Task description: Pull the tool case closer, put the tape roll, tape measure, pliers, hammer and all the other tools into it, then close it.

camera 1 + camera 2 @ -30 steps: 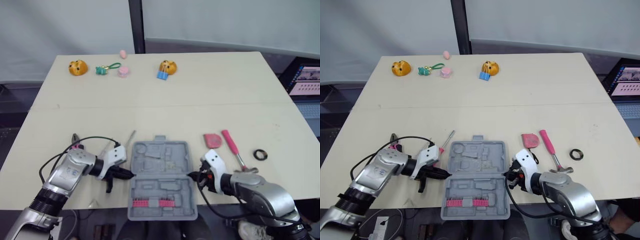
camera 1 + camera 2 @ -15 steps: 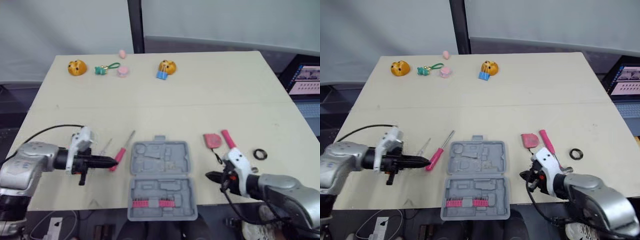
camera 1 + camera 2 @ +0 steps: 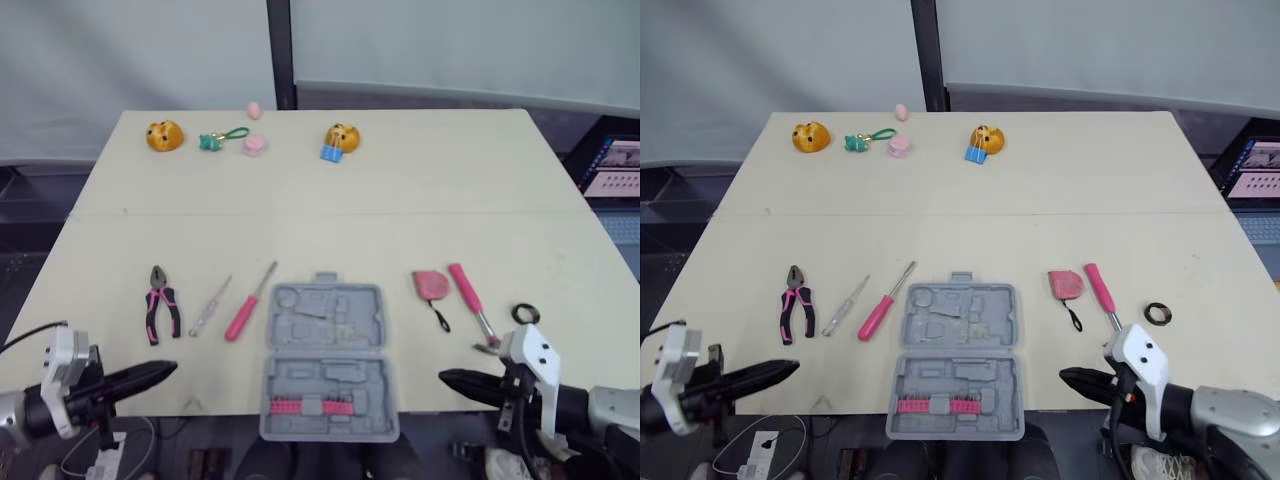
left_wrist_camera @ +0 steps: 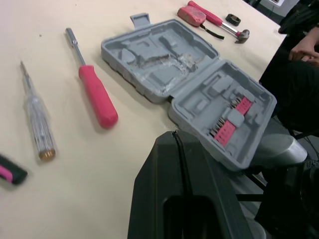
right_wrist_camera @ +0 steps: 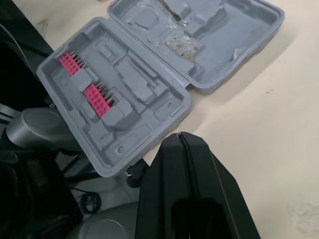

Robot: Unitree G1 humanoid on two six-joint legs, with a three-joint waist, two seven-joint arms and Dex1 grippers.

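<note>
I have the tool case (image 3: 325, 360) lying open at the near edge of the counter (image 3: 400, 200), its near half jutting past the edge. Left of it lie a screwdriver (image 3: 249, 303), a tester (image 3: 210, 306), then the pliers (image 3: 160, 304). To its right lie the tape measure (image 3: 431, 285), hammer (image 3: 470, 300) and tape roll (image 3: 524, 314)

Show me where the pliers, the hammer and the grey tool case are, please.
pliers (image 3: 157, 292), left eye view, on the joint where the pink-and-black handles meet.
hammer (image 3: 465, 290), left eye view, on its pink handle.
tool case (image 3: 325, 318), left eye view, on the bare moulded far half.
</note>
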